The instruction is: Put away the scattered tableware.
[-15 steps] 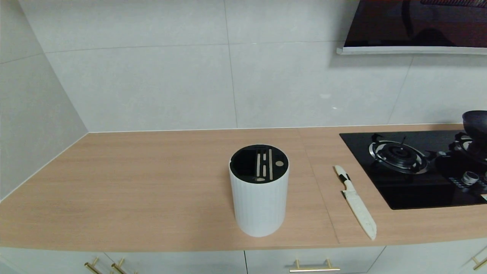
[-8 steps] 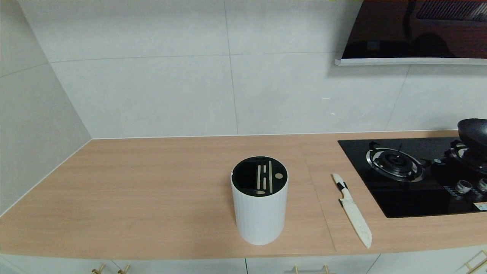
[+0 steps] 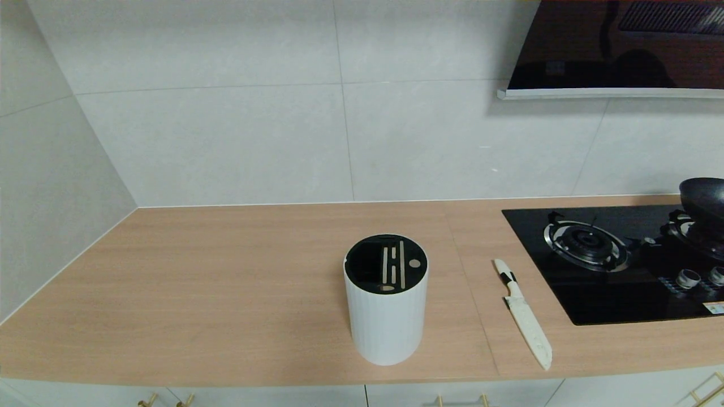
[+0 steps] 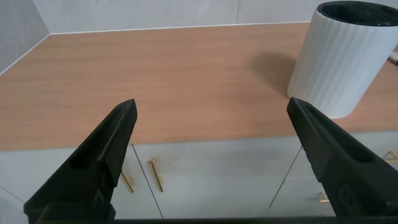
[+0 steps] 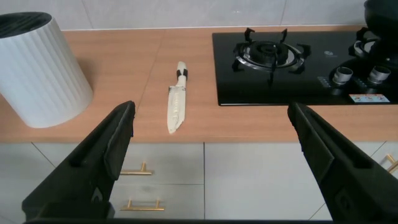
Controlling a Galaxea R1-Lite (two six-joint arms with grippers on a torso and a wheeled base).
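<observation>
Knife point(image 3: 522, 315) lies between holder point(image 3: 386, 322) and stove point(image 3: 611, 297), whose corner label point(image 3: 714, 307) is unreadable.

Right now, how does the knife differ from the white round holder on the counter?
The holder stands upright; the knife lies flat, its tip toward the counter's front edge. The holder is a wide ribbed cylinder with a black slotted top; the knife is long and thin, with a black band at the handle. The holder sits mid-counter; the knife lies between it and the hob. Both are pale and rest on the wooden counter, apart from each other.
</observation>
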